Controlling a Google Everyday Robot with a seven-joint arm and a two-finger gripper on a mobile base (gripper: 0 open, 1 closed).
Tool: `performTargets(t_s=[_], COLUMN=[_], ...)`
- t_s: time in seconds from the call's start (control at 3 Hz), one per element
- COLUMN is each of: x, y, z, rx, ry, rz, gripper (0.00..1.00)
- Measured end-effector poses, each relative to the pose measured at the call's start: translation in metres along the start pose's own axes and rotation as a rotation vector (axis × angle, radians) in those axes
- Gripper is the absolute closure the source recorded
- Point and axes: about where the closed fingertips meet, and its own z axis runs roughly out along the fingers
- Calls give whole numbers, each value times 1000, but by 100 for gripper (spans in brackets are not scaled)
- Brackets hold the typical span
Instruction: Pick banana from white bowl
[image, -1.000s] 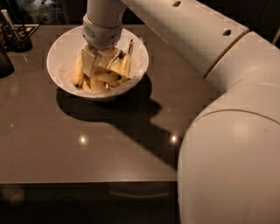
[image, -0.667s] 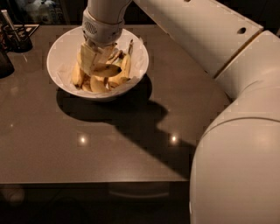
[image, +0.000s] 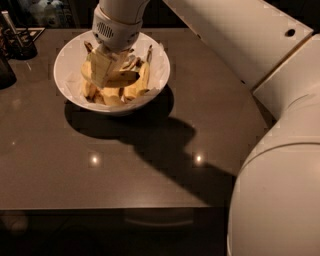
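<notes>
A large white bowl (image: 70, 57) stands on the dark table at the upper left. It holds a bunch of yellow bananas (image: 135, 82). My gripper (image: 102, 75) reaches down at a slant into the bowl from above, in among the bananas on the left side of the bunch. The white wrist above it hides the middle of the bowl and part of the bunch.
The bowl rests on a dark brown table (image: 150, 165) whose front edge runs across the lower part of the view. A dark holder with utensils (image: 17, 42) stands at the far left back corner. My white arm fills the right side.
The wrist and gripper have shifted slightly left and higher. The arm's elbow has swung further to the right. The bananas have stayed in the bowl.
</notes>
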Motion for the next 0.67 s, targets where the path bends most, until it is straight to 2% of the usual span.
performTargets(t_s=[0.33,0.67], x=[-10,-4], y=[-1,19], z=[0,-19], rx=[20,29], ry=[-5,-48], rz=[-24,-41], gripper=[100,100])
